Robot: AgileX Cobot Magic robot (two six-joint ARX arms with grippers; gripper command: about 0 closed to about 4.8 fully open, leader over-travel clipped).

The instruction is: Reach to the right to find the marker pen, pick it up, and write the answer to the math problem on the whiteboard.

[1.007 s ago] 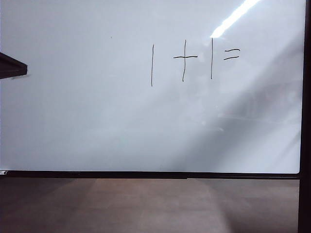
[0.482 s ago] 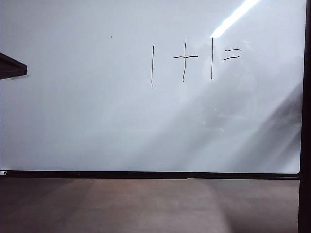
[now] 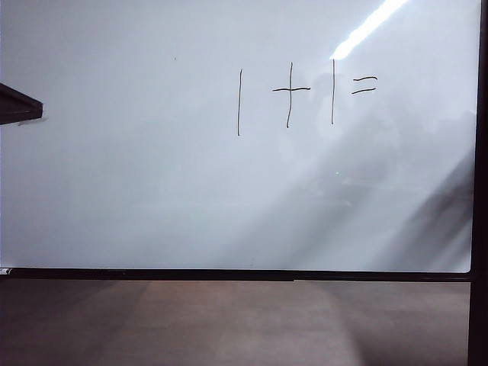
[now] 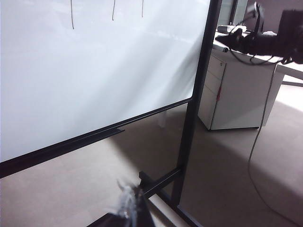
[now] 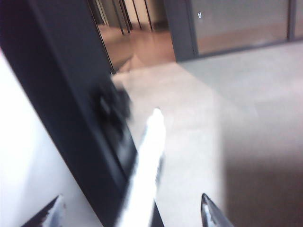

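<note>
Since a second ago, a dark shadow is spreading across the lower right of the whiteboard [image 3: 114, 191], while the math problem [image 3: 305, 95] is sitting unchanged in thin black strokes on its upper right. My right gripper [image 5: 132, 213] is hanging off the board's right edge, beside its black frame [image 5: 61, 94], fingers [image 5: 213, 213] standing wide apart and gripping nothing; a blurred white strip [image 5: 149, 156] is lying between them. I cannot make out the marker pen. My left gripper [image 4: 130, 208] is showing only as a blur near the floor, but it is shut on nothing.
</note>
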